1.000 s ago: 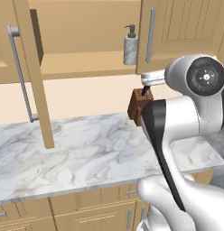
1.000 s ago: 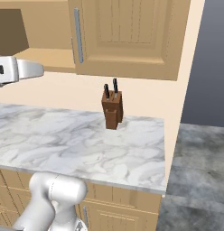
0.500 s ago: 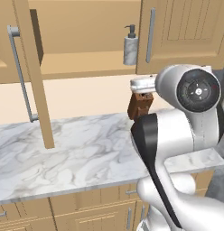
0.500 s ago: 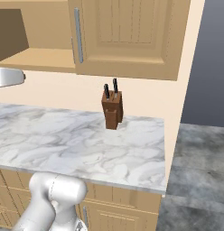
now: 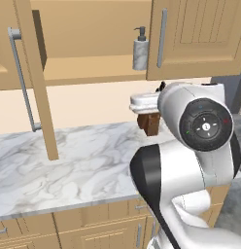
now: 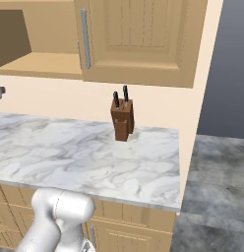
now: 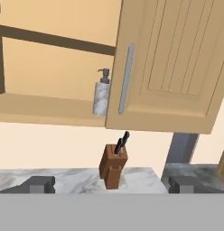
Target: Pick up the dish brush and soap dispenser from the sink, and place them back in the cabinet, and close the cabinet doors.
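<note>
The soap dispenser (image 5: 140,49), a marbled bottle with a dark pump, stands upright on the shelf of the open cabinet (image 5: 93,73), and the hand view shows the soap dispenser (image 7: 101,97) there too. My gripper (image 7: 112,185) is open with nothing between its fingertips (image 7: 40,184). It hangs above the counter, well short of the shelf and facing it. One cabinet door (image 5: 37,82) is swung open at the left. Another cabinet door (image 7: 172,67) with a silver bar handle (image 7: 126,79) stands just right of the bottle. The dish brush and the sink are out of view.
A brown knife block (image 5: 149,124) with black handles stands on the marble counter (image 5: 69,160) below the shelf; the knife block (image 6: 122,121) is near the wall. My own arm (image 5: 190,160) blocks the lower right of the left base view. Drawer fronts (image 6: 138,231) run under the counter.
My arm has swung, and the hand has slid leftward nearly out of the right base view. The soap dispenser and the doors have not moved. The gripper stays open.
</note>
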Robot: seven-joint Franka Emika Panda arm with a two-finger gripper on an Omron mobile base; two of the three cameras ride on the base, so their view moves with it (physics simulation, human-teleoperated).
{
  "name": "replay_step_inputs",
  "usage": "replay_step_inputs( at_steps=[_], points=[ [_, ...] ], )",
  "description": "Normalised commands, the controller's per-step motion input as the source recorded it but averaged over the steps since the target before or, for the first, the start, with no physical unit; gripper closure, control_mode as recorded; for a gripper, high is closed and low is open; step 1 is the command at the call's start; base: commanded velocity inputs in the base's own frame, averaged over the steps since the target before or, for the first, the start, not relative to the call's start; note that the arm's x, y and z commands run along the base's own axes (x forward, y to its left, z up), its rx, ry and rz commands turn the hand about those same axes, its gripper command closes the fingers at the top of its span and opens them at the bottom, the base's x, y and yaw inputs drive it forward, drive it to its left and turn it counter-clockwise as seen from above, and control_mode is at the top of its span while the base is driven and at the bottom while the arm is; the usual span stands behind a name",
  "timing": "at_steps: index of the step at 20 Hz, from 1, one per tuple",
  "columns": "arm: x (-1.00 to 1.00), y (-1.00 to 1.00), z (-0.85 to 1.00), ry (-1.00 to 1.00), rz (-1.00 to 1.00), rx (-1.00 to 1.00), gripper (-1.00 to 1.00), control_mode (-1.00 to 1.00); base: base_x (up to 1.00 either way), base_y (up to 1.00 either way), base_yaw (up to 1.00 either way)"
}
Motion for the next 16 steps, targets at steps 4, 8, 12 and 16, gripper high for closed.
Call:
replay_step_inputs(
  at_steps=[4, 8, 12, 16],
  points=[
    [-0.37, 0.19, -0.11, -0.10, 0.04, 0.00, -1.00, -1.00, 0.00, 0.00, 0.00],
    [-0.36, 0.17, -0.17, -0.12, 0.06, 0.00, -1.00, -1.00, 0.00, 0.00, 0.00],
    [-0.18, 0.21, -0.15, -0.07, 0.09, 0.00, -1.00, -1.00, 0.00, 0.00, 0.00],
    [-0.02, 0.24, -0.11, -0.03, 0.12, 0.00, -1.00, -1.00, 0.00, 0.00, 0.00]
  ],
)
